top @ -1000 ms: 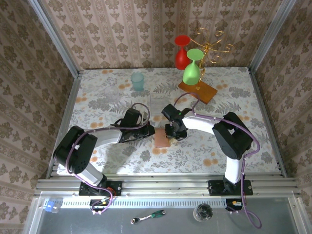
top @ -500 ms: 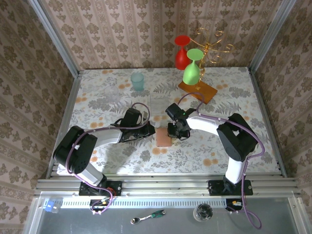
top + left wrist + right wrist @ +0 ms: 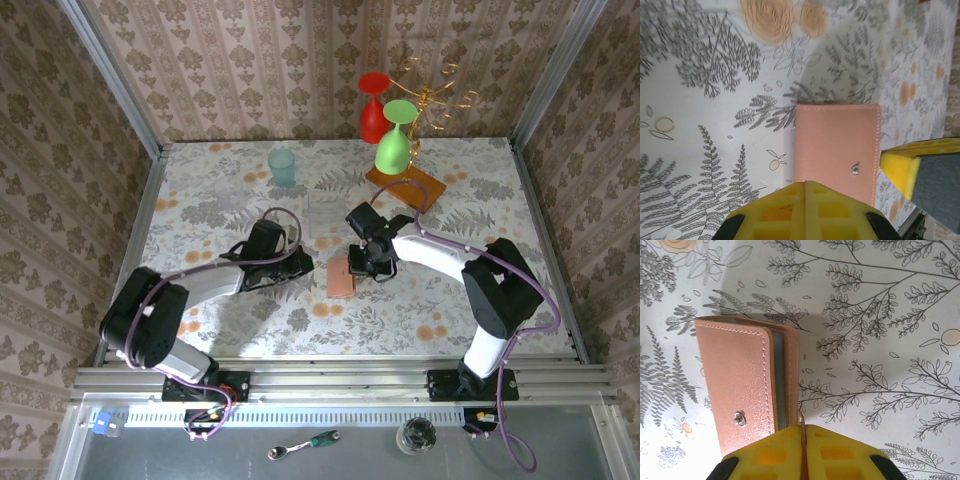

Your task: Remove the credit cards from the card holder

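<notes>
From above, a floral tablecloth (image 3: 200, 200) lies between wallpapered walls (image 3: 250, 60), with the closed card holder (image 3: 340, 281) mid-table. Left wrist: the left gripper (image 3: 805, 187) has its jaws together, tips at the card holder's edge. Right wrist: the right gripper (image 3: 803, 432) is pinched on the card holder's strap tab (image 3: 801, 419).

Brown damask-papered walls (image 3: 300, 60) enclose the table (image 3: 200, 215) on three sides. A white floral cloth (image 3: 420, 320) covers the tabletop, evenly lit, and a metal rail (image 3: 340, 378) runs along its near edge.
</notes>
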You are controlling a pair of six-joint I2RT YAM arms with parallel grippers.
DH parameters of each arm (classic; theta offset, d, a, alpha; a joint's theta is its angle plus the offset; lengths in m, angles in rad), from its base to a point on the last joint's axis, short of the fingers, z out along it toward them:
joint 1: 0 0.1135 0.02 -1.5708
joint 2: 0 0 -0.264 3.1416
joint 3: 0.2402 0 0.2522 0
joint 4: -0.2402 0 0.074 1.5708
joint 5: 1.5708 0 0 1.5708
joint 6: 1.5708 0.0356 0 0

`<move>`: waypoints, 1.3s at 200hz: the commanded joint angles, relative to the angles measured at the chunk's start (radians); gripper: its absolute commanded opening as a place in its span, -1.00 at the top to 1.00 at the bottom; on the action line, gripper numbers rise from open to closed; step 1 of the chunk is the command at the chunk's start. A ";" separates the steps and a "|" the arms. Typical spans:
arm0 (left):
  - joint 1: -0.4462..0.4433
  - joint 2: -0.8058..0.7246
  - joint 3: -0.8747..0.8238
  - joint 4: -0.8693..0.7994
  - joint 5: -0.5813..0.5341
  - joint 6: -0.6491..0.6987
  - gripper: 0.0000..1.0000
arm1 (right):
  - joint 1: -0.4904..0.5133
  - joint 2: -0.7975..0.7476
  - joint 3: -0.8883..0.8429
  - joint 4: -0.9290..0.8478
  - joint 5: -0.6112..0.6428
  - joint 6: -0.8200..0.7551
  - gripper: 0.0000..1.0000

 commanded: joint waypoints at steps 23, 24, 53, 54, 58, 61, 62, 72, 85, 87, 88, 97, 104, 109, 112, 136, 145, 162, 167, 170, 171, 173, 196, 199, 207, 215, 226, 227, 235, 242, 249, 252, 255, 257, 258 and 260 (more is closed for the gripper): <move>0.064 -0.144 -0.060 -0.059 -0.041 0.041 1.00 | 0.011 -0.021 0.082 -0.058 -0.032 -0.020 0.79; 0.066 -0.148 -0.062 -0.058 -0.040 0.040 1.00 | 0.012 -0.021 0.084 -0.059 -0.033 -0.021 0.79; 0.112 -0.237 -0.097 -0.069 -0.021 0.082 1.00 | 0.037 0.009 0.137 -0.080 -0.041 -0.026 0.78; 0.113 -0.239 -0.097 -0.071 -0.019 0.084 1.00 | 0.037 0.011 0.141 -0.080 -0.041 -0.026 0.78; 0.113 -0.251 -0.102 -0.073 -0.012 0.092 1.00 | 0.041 0.014 0.147 -0.081 -0.041 -0.025 0.78; 0.113 -0.259 -0.103 -0.073 -0.006 0.100 1.00 | 0.043 0.018 0.151 -0.082 -0.042 -0.026 0.78; 0.113 -0.261 -0.104 -0.072 -0.002 0.101 1.00 | 0.045 0.018 0.153 -0.082 -0.042 -0.026 0.78; 0.153 -0.284 -0.109 -0.072 0.022 0.118 1.00 | 0.054 0.029 0.170 -0.090 -0.042 -0.025 0.77; 0.170 -0.319 -0.123 -0.056 0.045 0.130 1.00 | 0.065 0.046 0.193 -0.101 -0.040 -0.025 0.77; 0.172 -0.324 -0.126 -0.052 0.049 0.130 1.00 | 0.067 0.050 0.197 -0.102 -0.041 -0.025 0.77; 0.175 -0.327 -0.128 -0.049 0.052 0.129 1.00 | 0.068 0.051 0.199 -0.105 -0.042 -0.024 0.77; 0.191 -0.346 -0.141 -0.035 0.067 0.126 1.00 | 0.075 0.059 0.213 -0.110 -0.040 -0.024 0.77; 0.204 -0.360 -0.148 -0.029 0.075 0.125 1.00 | 0.082 0.068 0.226 -0.113 -0.040 -0.023 0.77; 0.212 -0.367 -0.152 -0.026 0.081 0.124 1.00 | 0.087 0.071 0.232 -0.116 -0.040 -0.023 0.77; 0.214 -0.370 -0.152 -0.026 0.084 0.123 1.00 | 0.090 0.075 0.238 -0.117 -0.041 -0.023 0.77; 0.236 -0.377 -0.157 -0.033 0.095 0.119 1.00 | 0.108 0.094 0.277 -0.128 -0.043 -0.021 0.77; 0.236 -0.372 -0.156 -0.035 0.099 0.122 1.00 | 0.114 0.101 0.289 -0.132 -0.046 -0.023 0.77; 0.235 -0.349 -0.152 -0.042 0.110 0.121 1.00 | 0.121 0.106 0.304 -0.138 -0.053 -0.027 0.77; 0.234 -0.341 -0.150 -0.044 0.112 0.121 1.00 | 0.122 0.105 0.307 -0.143 -0.049 -0.027 0.77; 0.233 -0.335 -0.150 -0.046 0.114 0.122 1.00 | 0.122 0.103 0.308 -0.145 -0.047 -0.026 0.77; 0.233 -0.333 -0.150 -0.046 0.114 0.122 1.00 | 0.122 0.104 0.308 -0.146 -0.046 -0.026 0.77; 0.233 -0.330 -0.150 -0.045 0.114 0.122 1.00 | 0.122 0.103 0.308 -0.148 -0.045 -0.026 0.77; 0.212 -0.288 -0.134 -0.062 0.101 0.125 0.99 | 0.121 0.084 0.295 -0.167 -0.015 -0.038 0.77; 0.207 -0.282 -0.131 -0.064 0.097 0.128 0.99 | 0.120 0.081 0.293 -0.171 -0.009 -0.038 0.76; 0.190 -0.267 -0.120 -0.079 0.080 0.136 1.00 | 0.119 0.074 0.288 -0.180 0.003 -0.043 0.76; 0.171 -0.251 -0.106 -0.095 0.064 0.145 1.00 | 0.117 0.067 0.281 -0.190 0.016 -0.046 0.76; 0.146 -0.225 -0.087 -0.115 0.040 0.150 1.00 | 0.113 0.054 0.268 -0.202 0.039 -0.049 0.76; 0.144 -0.222 -0.085 -0.116 0.039 0.150 1.00 | 0.112 0.052 0.266 -0.204 0.041 -0.049 0.76; 0.129 -0.202 -0.074 -0.119 0.029 0.150 1.00 | 0.109 0.044 0.256 -0.213 0.060 -0.052 0.76; 0.127 -0.184 -0.066 -0.117 0.024 0.145 1.00 | 0.104 0.035 0.246 -0.217 0.074 -0.055 0.76; 0.099 -0.164 -0.062 -0.112 0.021 0.142 1.00 | 0.099 0.028 0.235 -0.223 0.089 -0.057 0.76; 0.092 -0.155 -0.057 -0.109 0.021 0.139 1.00 | 0.096 0.026 0.231 -0.226 0.095 -0.058 0.76; 0.088 -0.146 -0.055 -0.106 0.019 0.136 1.00 | 0.093 0.023 0.226 -0.228 0.100 -0.059 0.75; 0.085 -0.140 -0.054 -0.105 0.018 0.134 1.00 | 0.092 0.022 0.225 -0.229 0.102 -0.060 0.75; 0.084 -0.138 -0.054 -0.103 0.018 0.134 1.00 | 0.092 0.022 0.223 -0.228 0.103 -0.061 0.75; 0.081 -0.133 -0.052 -0.100 0.018 0.132 1.00 | 0.088 0.021 0.218 -0.229 0.107 -0.062 0.75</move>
